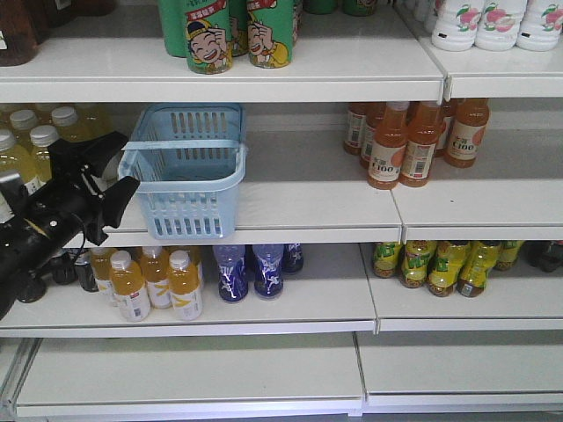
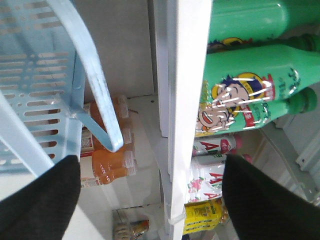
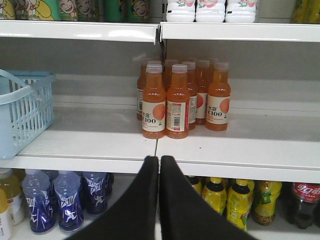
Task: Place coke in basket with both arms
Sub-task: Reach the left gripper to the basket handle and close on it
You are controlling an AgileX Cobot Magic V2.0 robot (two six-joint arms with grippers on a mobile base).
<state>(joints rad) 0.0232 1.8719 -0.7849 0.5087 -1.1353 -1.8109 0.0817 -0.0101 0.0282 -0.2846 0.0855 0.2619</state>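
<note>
Front: basket [image 1: 189, 211] sits on middle shelf [image 1: 308, 202], looks empty; left gripper [image 1: 117, 199] just beside it.
Left wrist: fingers spread wide, holding nothing.
Right wrist: right gripper [image 3: 159, 161] pressed closed, empty.
Coke at lower right of right wrist view; task looks unstarted.

Pretty clearly a shop aisle, supermarket style. Long white tiered shelves [image 1: 308, 202] fill the whole frame, most stocked with rows of different drinks: green bottles with a cartoon face [image 1: 208, 40] up top, orange plastic juice bottles [image 1: 387, 149] centre right, blue-purple bottles [image 1: 251, 271] lower middle. A pale blue slotted plastic shopping basket [image 1: 189, 211] sits centre left. The dark red-labelled bottle [image 3: 304, 200], cut off at lower right, is probably cola.
</note>
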